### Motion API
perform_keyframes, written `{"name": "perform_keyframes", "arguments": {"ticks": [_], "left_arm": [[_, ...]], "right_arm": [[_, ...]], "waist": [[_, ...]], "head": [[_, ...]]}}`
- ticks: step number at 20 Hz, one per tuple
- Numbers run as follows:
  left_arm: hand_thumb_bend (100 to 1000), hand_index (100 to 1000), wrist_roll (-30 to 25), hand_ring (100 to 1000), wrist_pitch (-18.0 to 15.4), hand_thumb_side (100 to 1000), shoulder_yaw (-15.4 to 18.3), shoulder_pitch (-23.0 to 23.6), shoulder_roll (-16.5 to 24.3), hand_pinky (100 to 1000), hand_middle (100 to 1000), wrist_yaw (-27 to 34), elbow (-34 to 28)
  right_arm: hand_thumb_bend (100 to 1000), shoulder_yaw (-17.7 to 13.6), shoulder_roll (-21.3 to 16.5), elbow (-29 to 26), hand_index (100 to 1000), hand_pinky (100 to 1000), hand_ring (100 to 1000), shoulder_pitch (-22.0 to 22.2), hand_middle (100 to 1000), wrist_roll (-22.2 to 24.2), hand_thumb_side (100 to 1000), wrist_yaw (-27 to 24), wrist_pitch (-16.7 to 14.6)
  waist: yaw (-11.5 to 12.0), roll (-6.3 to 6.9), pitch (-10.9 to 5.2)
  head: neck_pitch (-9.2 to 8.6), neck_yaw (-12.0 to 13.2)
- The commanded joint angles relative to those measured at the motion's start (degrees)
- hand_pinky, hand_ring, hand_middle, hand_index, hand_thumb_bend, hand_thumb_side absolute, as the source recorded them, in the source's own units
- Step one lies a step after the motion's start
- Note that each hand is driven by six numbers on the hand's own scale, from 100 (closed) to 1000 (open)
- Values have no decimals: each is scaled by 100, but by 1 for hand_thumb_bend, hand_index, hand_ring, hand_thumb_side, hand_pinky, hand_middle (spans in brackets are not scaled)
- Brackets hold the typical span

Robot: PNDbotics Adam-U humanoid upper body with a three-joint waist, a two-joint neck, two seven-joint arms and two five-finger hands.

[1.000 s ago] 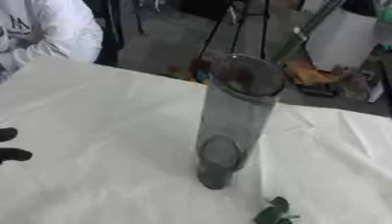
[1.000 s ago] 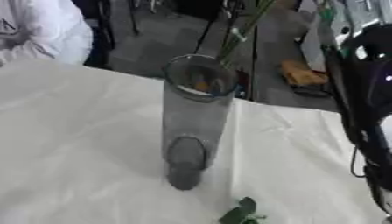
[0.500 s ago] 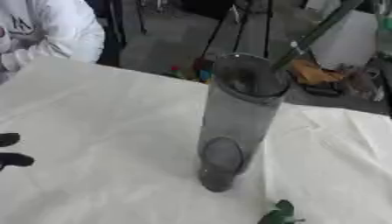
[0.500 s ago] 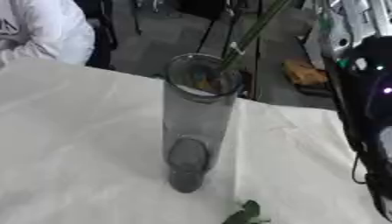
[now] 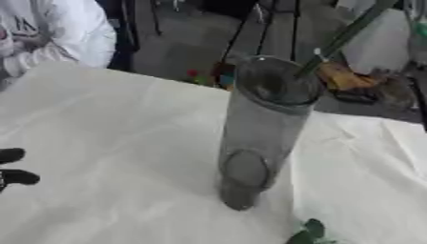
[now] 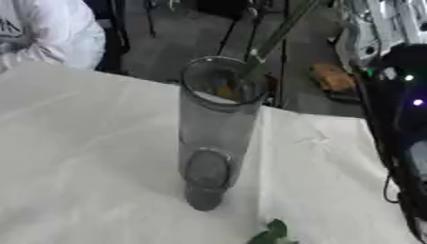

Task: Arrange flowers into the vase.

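A tall clear glass vase [image 5: 260, 128] stands upright in the middle of the white-clothed table [image 5: 108, 119]. A long green flower stem [image 5: 346, 35] slants down from the upper right, and its lower end reaches the far right side of the vase's rim. What holds the stem lies above the picture. My right arm [image 6: 404, 124] runs down the right edge of the right eye view, black with small lights; its hand shows only in part. Fingertips of my left hand [image 5: 15, 167] poke in at the left edge, straight, apart from the vase. Green leaves [image 5: 307, 232] lie on the cloth just below the vase.
A person in a white sleeve [image 5: 58, 33] sits at the table's far left corner. Beyond the far edge the floor holds tripod legs [image 5: 250, 28] and an orange object [image 5: 346, 78]. White cloth spreads on both sides of the vase.
The green stem has come down from the upper right until its end meets the vase's rim. The vase and my left hand have stayed put.
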Motion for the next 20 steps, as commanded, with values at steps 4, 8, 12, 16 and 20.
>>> {"name": "perform_keyframes", "arguments": {"ticks": [4,8,12,16,20], "left_arm": [[339,920,-23,672,-7,1000,-33,-84,5,536,709,-29,-102],[338,920,-33,672,-10,1000,-41,-101,0,536,709,-32,-102],[336,921,-36,671,-15,1000,-42,-115,-2,537,709,-35,-102],[334,921,-40,671,-13,1000,-47,-123,-9,537,709,-40,-102],[333,921,-40,670,-6,1000,-49,-122,-16,537,710,-48,-102]], "right_arm": [[100,-32,-164,91,100,100,100,-93,100,-99,561,88,10],[100,-31,-181,53,100,100,100,-73,100,22,566,170,6],[100,-18,-203,-13,100,100,100,-36,100,235,575,262,22],[100,4,-193,-24,100,100,100,-14,100,304,578,234,83],[100,39,-144,32,100,100,100,-21,100,90,580,-42,239]], "waist": [[20,29,-82],[51,5,-48],[90,-11,-5],[108,-26,31],[117,-40,55]], "head": [[-109,2],[-150,-8],[-197,-18],[-218,-28],[-194,-44]]}}
